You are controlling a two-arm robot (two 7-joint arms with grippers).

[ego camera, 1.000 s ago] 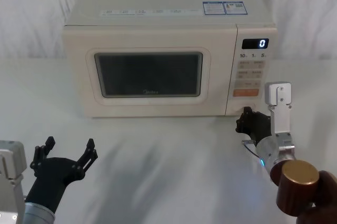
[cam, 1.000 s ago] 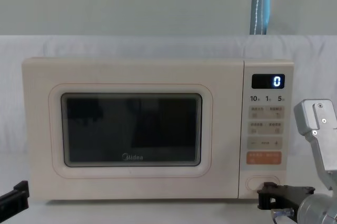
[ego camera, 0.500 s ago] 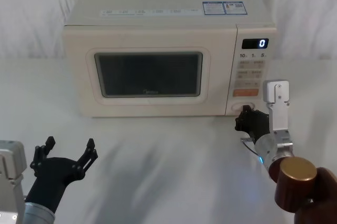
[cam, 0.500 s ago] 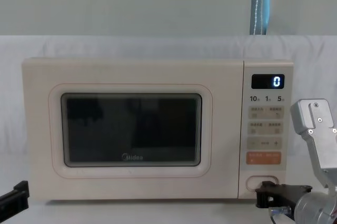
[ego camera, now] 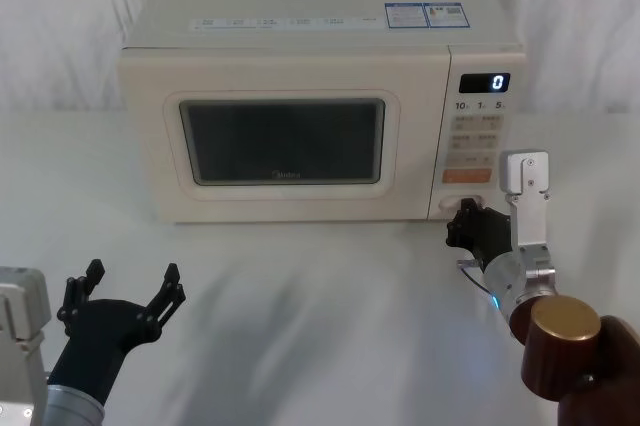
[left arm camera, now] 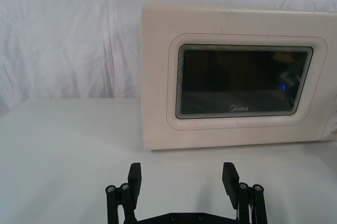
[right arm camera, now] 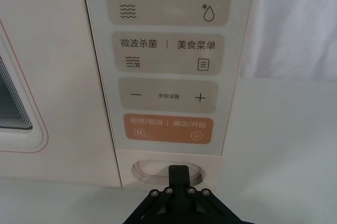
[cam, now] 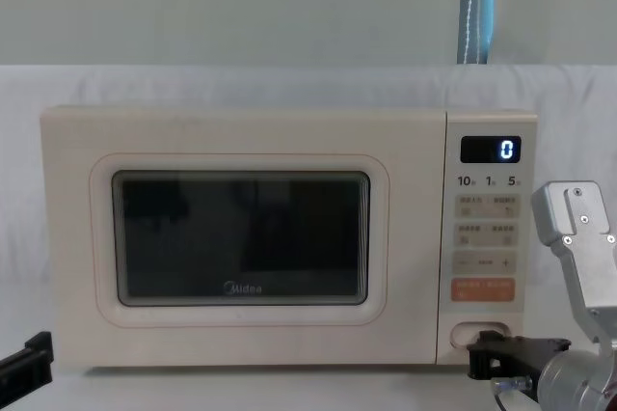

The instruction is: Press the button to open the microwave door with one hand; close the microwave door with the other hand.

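Note:
The cream microwave [ego camera: 320,6] stands at the back of the table, and its door [ego camera: 283,141] with the dark window lies flush with the front. At the bottom of the control panel sits the oval button [right arm camera: 152,170]. My right gripper [right arm camera: 179,174] is shut, and its joined fingertips rest against the button's middle; in the head view this gripper [ego camera: 464,218] covers most of the button. In the chest view the button [cam: 485,330] shows just above the gripper [cam: 480,354]. My left gripper [ego camera: 130,283] hovers open low at the front left, well short of the door [left arm camera: 242,82].
A white cloth covers the table [ego camera: 320,286] and the wall behind. The display [ego camera: 485,83] shows a blue 0, with an orange key [right arm camera: 167,128] above the button. Open table lies between my left gripper and the oven.
My right gripper has edged slightly forward against the button. The door stays flush and my left arm has not moved.

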